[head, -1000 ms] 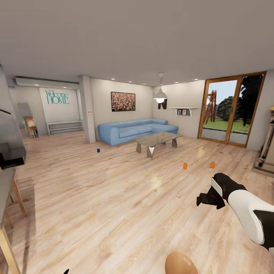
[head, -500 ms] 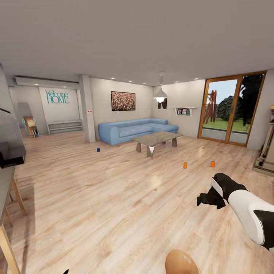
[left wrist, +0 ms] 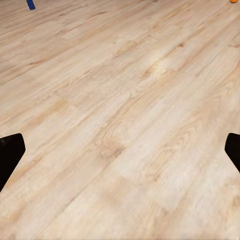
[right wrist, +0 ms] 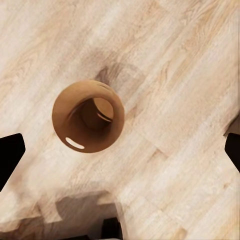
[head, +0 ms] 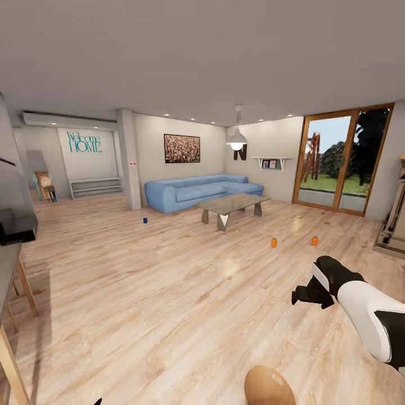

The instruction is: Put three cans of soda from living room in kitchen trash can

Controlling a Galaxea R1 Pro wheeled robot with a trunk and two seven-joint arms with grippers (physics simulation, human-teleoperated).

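Three cans of soda stand on the living room's wood floor: a dark blue can [head: 145,220] near the pillar, and two orange cans [head: 274,242] [head: 314,241] right of the low table. The left wrist view catches the blue can [left wrist: 31,4] and an orange can [left wrist: 233,1] at its far edge. The tash can [head: 269,386] shows its tan rim at the head view's bottom edge. From above, the right wrist view looks into the tash can [right wrist: 88,116] on the floor. My right gripper [head: 301,296] [right wrist: 120,152] hangs open over it. My left gripper [left wrist: 120,152] is open above bare planks.
A blue corner sofa [head: 197,191] and a grey low table [head: 230,206] stand at the back. A pillar [head: 129,160] rises left of the sofa. Wood-framed glass doors [head: 340,163] fill the right wall. A dark counter on wooden legs [head: 17,304] lines the left edge.
The whole head picture has shifted up slightly, so the camera moved. Both arms keep their pose, and the cans have not moved on the floor.
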